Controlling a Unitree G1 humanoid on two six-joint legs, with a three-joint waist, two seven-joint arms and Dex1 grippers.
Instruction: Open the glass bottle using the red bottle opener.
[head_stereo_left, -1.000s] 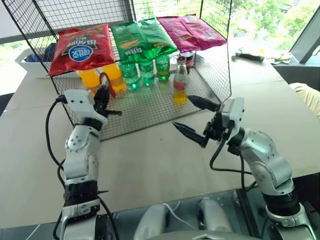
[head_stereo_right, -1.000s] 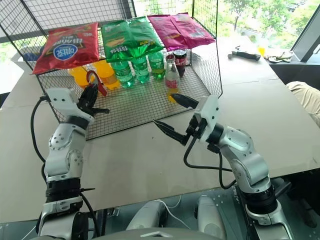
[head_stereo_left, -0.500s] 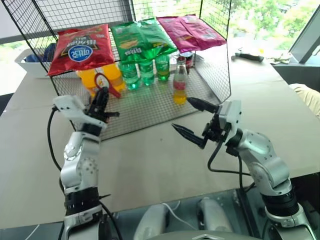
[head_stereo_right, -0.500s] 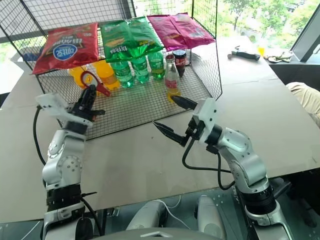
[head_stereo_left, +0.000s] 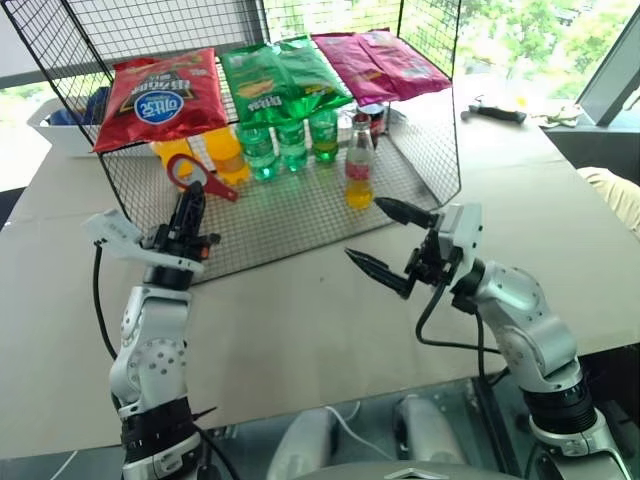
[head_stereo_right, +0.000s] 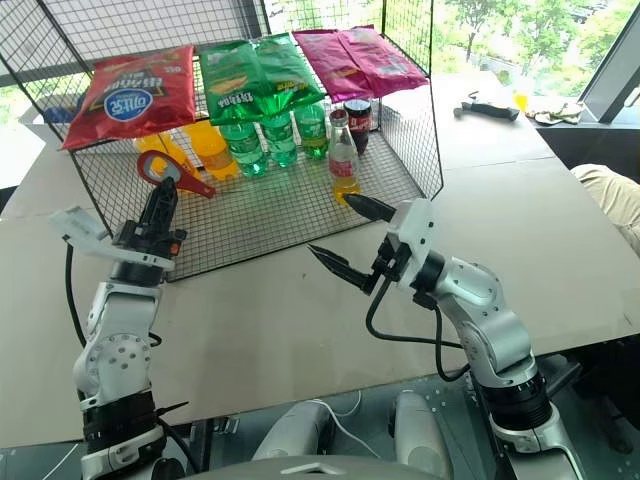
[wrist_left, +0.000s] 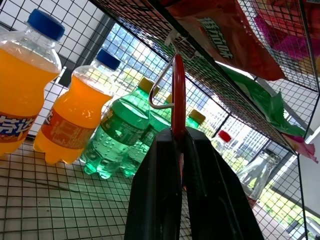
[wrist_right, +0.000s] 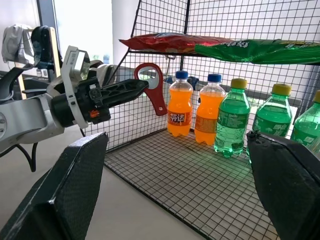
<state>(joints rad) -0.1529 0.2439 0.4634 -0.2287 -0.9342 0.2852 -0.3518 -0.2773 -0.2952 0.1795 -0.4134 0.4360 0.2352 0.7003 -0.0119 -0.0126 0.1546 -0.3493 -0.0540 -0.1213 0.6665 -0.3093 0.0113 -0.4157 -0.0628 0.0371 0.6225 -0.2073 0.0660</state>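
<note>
the glass bottle (head_stereo_left: 359, 168) stands upright beyond the right gripper (head_stereo_left: 387, 238), whose fingers gape empty; the left gripper (head_stereo_left: 190, 200), farther off, pinches the red bottle opener (head_stereo_left: 191, 172).

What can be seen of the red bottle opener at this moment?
The red bottle opener is a small flat tool with a ring-shaped head, silvery inside, and a short straight handle. The left gripper is shut on it, pinching it between its black fingers. It is held in the air, clear of the wire rack, in front of the orange bottles, head uppermost and tilted. Nothing else touches it.
</note>
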